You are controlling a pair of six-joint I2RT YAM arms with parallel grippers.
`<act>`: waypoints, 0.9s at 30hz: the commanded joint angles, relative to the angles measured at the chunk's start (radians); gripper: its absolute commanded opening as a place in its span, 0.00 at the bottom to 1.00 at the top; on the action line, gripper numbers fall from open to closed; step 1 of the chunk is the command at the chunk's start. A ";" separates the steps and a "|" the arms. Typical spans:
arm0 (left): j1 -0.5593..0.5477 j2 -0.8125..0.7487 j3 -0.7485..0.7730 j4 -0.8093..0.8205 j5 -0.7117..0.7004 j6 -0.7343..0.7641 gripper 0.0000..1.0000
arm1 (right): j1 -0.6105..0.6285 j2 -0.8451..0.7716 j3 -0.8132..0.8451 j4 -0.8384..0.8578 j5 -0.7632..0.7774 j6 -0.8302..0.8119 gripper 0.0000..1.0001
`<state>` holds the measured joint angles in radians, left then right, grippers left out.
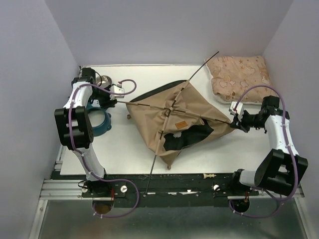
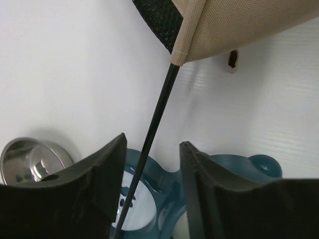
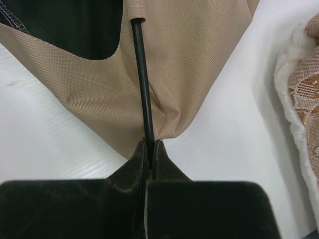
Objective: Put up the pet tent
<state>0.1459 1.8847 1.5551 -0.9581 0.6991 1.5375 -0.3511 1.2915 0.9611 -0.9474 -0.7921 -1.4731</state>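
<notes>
The tan pet tent [image 1: 174, 117] lies collapsed mid-table, with its orange label [image 1: 181, 124] on top and black base fabric showing. Two thin black poles cross over it. My left gripper [image 1: 110, 97] is open at the tent's left corner. In the left wrist view the pole [image 2: 154, 124] leaves the tan corner sleeve [image 2: 224, 25] and runs between my spread fingers [image 2: 152, 142], closer to the left one. My right gripper [image 1: 238, 122] is at the right corner. In the right wrist view it [image 3: 149, 144] is shut on the pole [image 3: 141, 74] where it leaves the fabric [image 3: 199, 59].
A blue bowl stand [image 1: 99, 119] lies under my left arm and also shows below that gripper [image 2: 229, 167]. A metal bowl [image 1: 103, 80] sits at the back left. The pink cushion [image 1: 239, 74] [image 3: 304, 99] is at the back right, close to my right gripper.
</notes>
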 commanded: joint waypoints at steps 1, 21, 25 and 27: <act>-0.045 0.050 0.005 0.056 -0.024 0.062 0.51 | -0.011 0.037 0.042 -0.036 -0.047 -0.064 0.05; -0.141 -0.085 -0.154 0.197 0.007 0.032 0.00 | 0.024 0.140 0.177 -0.112 -0.125 -0.061 0.67; -0.140 -0.107 -0.173 0.223 0.014 0.055 0.00 | 0.038 0.120 0.214 -0.140 -0.167 -0.024 0.79; -0.141 -0.105 -0.159 0.223 0.023 0.052 0.00 | 0.055 0.109 0.234 -0.140 -0.176 0.009 0.85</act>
<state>0.0299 1.8179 1.3945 -0.7551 0.6144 1.5776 -0.3363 1.4227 1.1385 -1.0470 -0.8398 -1.5002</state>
